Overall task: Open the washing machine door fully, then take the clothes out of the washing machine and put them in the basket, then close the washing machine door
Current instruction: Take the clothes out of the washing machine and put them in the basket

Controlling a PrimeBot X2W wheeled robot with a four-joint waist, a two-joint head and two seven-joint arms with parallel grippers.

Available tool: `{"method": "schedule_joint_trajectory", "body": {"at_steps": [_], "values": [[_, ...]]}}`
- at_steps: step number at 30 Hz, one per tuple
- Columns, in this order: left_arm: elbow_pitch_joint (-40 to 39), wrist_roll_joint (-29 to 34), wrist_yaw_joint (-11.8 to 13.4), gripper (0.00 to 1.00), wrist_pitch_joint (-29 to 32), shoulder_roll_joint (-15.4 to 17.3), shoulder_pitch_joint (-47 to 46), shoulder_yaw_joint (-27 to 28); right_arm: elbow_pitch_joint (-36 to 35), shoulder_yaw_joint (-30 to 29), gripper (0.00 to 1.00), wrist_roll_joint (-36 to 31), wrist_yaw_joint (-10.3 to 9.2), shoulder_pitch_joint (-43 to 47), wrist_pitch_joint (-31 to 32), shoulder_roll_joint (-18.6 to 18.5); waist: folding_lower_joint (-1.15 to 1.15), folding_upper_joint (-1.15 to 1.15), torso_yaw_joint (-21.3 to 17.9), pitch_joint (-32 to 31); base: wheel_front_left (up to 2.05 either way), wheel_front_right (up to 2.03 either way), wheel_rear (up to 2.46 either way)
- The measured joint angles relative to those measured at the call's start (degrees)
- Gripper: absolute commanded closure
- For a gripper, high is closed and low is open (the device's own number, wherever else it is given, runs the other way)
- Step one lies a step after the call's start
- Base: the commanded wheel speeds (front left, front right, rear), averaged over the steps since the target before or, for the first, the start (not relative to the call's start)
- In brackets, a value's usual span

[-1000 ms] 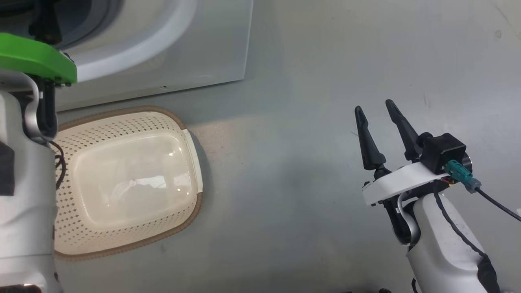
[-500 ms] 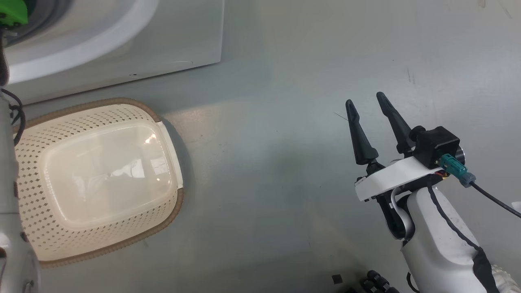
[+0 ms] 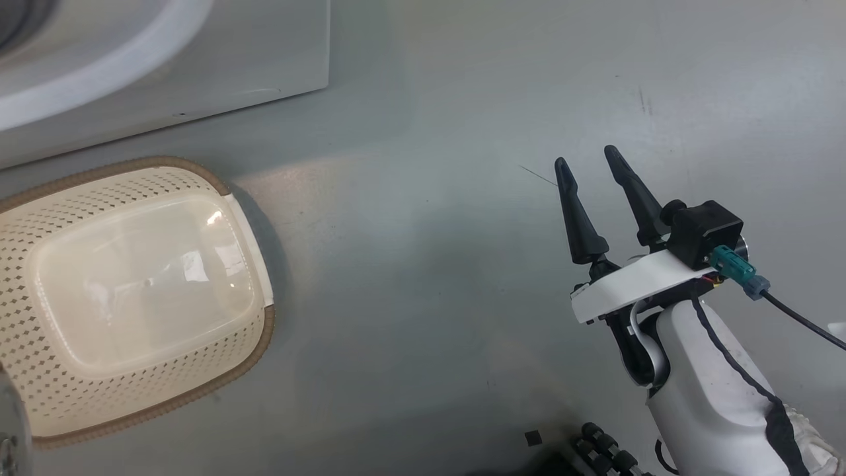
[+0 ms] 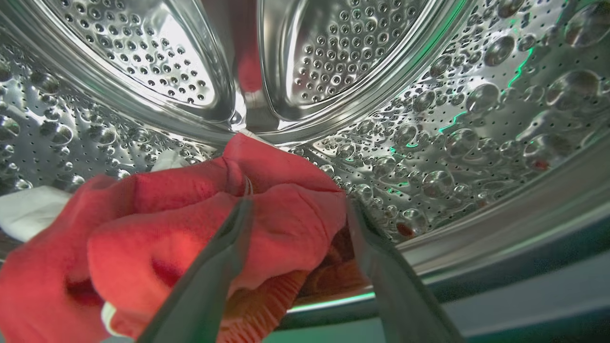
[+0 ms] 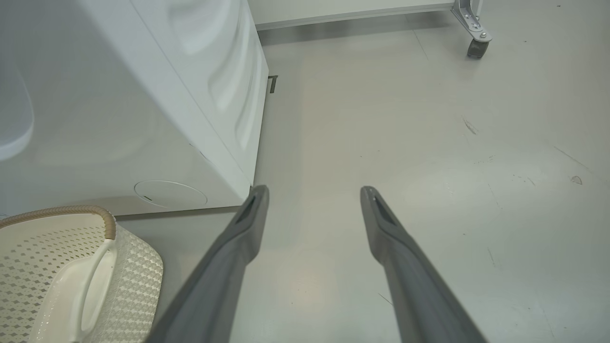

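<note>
In the left wrist view my left gripper [image 4: 300,202] is inside the steel perforated drum of the washing machine [image 4: 476,119]. It is open, and its fingers straddle a raised fold of the red clothes [image 4: 157,219], which lie with some white cloth on the drum's floor. The cream basket [image 3: 132,291] stands empty on the floor in front of the white washing machine [image 3: 198,66]. My right gripper [image 3: 586,157] hangs open and empty over bare floor to the right. The right wrist view shows this gripper [image 5: 314,190], the basket [image 5: 57,267] and the machine [image 5: 119,95]. The washing machine door is out of view.
Grey floor [image 3: 429,264] stretches wide between the basket and my right arm. A caster wheel [image 5: 476,45] of a frame stands far off beyond the machine's corner. Small black parts [image 3: 608,453] sit at the head view's bottom edge.
The head camera has turned, so the basket and machine have slid left in the picture. My left arm with its green part has left the head view. My right gripper stays open.
</note>
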Motion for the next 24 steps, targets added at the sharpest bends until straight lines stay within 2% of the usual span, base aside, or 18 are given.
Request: {"method": "schedule_joint_trajectory", "body": {"at_steps": [15, 16, 17, 18, 19, 24], "values": [[5.63, 0.44, 0.52, 0.0, 2.9, 0.49, -3.21, -1.0, 0.41, 0.76, 0.0, 1.09, -0.56, -0.09, 0.0, 0.01, 0.0, 0.0, -1.2, 0.65, 0.0, 0.0, 0.0], [5.69, 0.44, 0.53, 0.04, 2.74, 0.49, -3.33, -1.04, 0.48, 0.76, 0.0, 1.09, -0.56, -0.1, 0.0, 0.01, 0.0, 0.0, -1.23, 0.68, 0.0, 0.0, 0.0], [5.76, 0.44, 0.53, 0.19, 2.29, 0.48, -3.42, -1.03, 0.55, 0.75, 0.0, 1.09, -0.58, -0.1, 0.0, 0.01, 0.0, 0.0, -1.23, 0.7, 0.0, 0.0, 0.0], [5.88, 0.45, 0.53, 0.76, 1.94, 0.46, -3.51, -1.15, 0.59, 0.75, 0.0, 1.09, -0.78, -0.11, 0.0, 0.01, 0.0, 0.0, -1.22, 0.7, 0.0, 0.0, 0.0], [6.03, 0.46, 0.52, 1.0, 1.43, 0.35, -3.53, -1.29, 0.65, 0.65, 0.0, 1.08, -1.03, -0.13, 0.0, 0.02, 0.0, 0.0, -1.16, 0.69, 0.0, 0.0, 0.0], [6.64, 1.31, 0.48, 1.0, -2.19, -0.59, -3.53, -1.99, 0.85, 0.01, 0.0, 0.97, -1.31, -0.39, 0.0, 0.03, 0.0, 0.0, -0.48, 0.13, 0.0, 0.0, 0.0]]}}
